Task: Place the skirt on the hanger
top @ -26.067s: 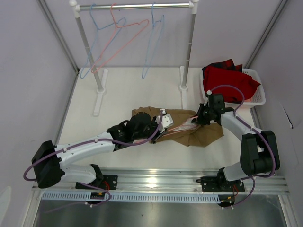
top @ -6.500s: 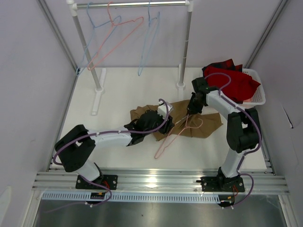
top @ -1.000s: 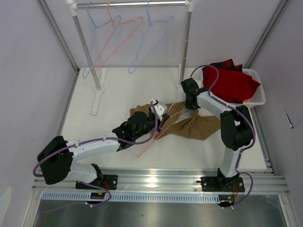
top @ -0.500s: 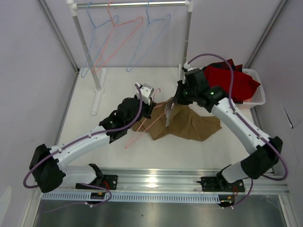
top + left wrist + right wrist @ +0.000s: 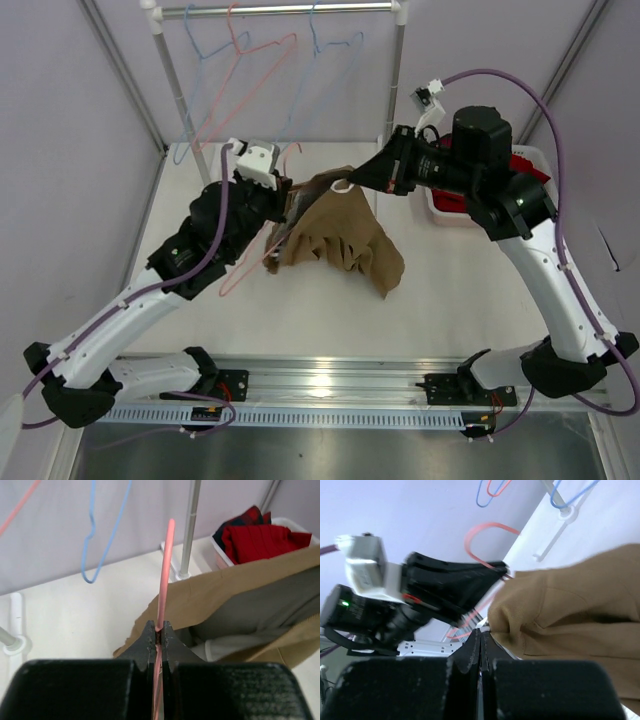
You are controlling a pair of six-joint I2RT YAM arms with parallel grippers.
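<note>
Flat on the table (image 5: 450, 300) a second earlier, the skirt (image 5: 335, 235) now hung clear of it, its top edge pinched in the closed right gripper (image 5: 352, 183). Just beside, the left gripper (image 5: 157, 630), clamped tight on the hanger (image 5: 165, 575), had risen too, apparently ready for threading. The rail (image 5: 290, 10) stood beyond.

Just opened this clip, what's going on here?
Both arms are handling the tan skirt, with its top edge raised between them above the table. The left gripper is shut on the wire of the pink hanger, right beside the skirt. The right gripper appears to pinch the skirt's upper edge. Whether the hanger is threaded inside the skirt cannot be told.
</note>
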